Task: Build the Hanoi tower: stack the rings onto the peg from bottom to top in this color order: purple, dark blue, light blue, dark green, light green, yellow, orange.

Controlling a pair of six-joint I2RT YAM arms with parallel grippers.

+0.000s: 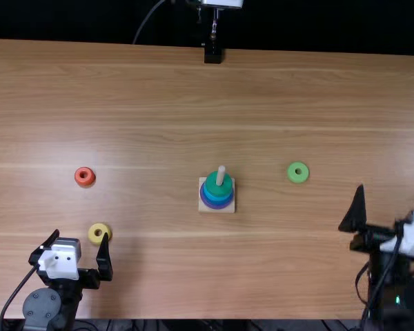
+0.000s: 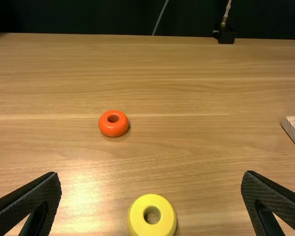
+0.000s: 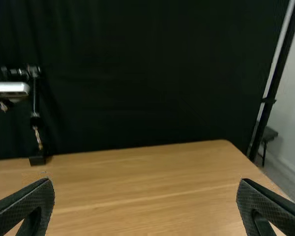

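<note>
On its pale base [image 1: 228,209], the peg [image 1: 221,171] is carrying purple [image 1: 217,207], blue [image 1: 219,198] and dark green rings [image 1: 225,187], the green uppermost. The left gripper [image 1: 81,234] is hanging near the yellow ring [image 1: 94,238], fingers spread around nothing; the right gripper [image 1: 391,192] is moving at the right, its fingers also wide apart. Orange [image 1: 84,182] and light green rings [image 1: 298,178] are lying loose on opposite sides of the peg. Black curtain [image 3: 137,73] is hanging beyond the wooden table [image 1: 276,276].

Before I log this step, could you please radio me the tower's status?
Left end effector and right end effector open, empty. Peg stacked to dark green ring. Light green ring, yellow ring, orange ring loose; peg top unobstructed.
</note>
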